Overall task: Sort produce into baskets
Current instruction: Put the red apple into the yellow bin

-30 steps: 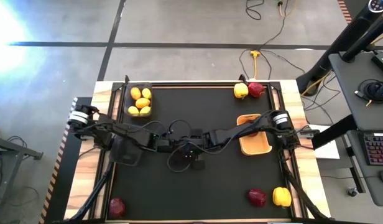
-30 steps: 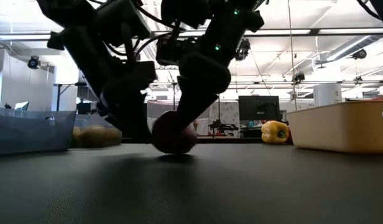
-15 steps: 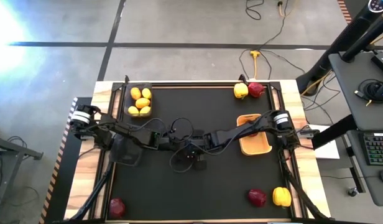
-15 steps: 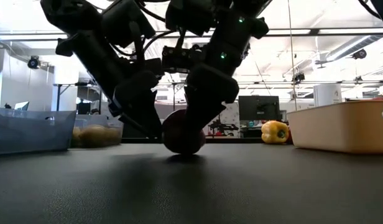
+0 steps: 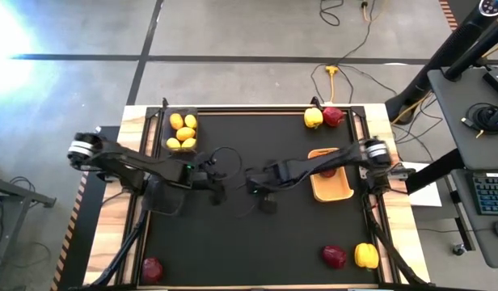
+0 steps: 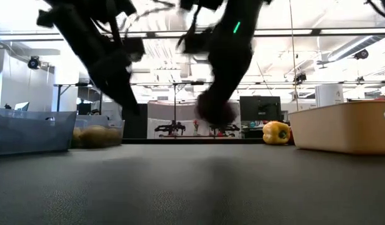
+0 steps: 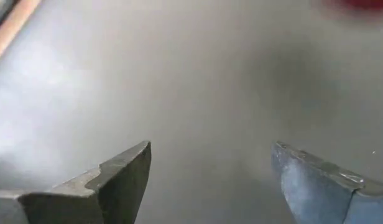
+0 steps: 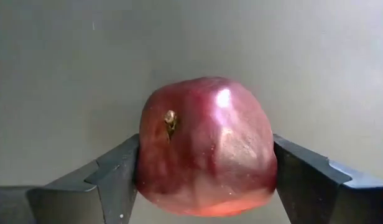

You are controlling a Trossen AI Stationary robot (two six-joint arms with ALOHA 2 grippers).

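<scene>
Gripping a dark red fruit (image 8: 207, 146) between both fingers, the right hand (image 5: 255, 181) hangs above mid-worktop (image 5: 233, 242). Its rounded, glossy skin could slip free before the orange basket (image 5: 334, 189). The left hand (image 7: 210, 180) is spread wide, holding nothing.

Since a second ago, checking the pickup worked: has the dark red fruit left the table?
Yes. The dark red fruit, clamped in the right gripper, now hangs clear above the table, nearer the yellow pepper.
</scene>
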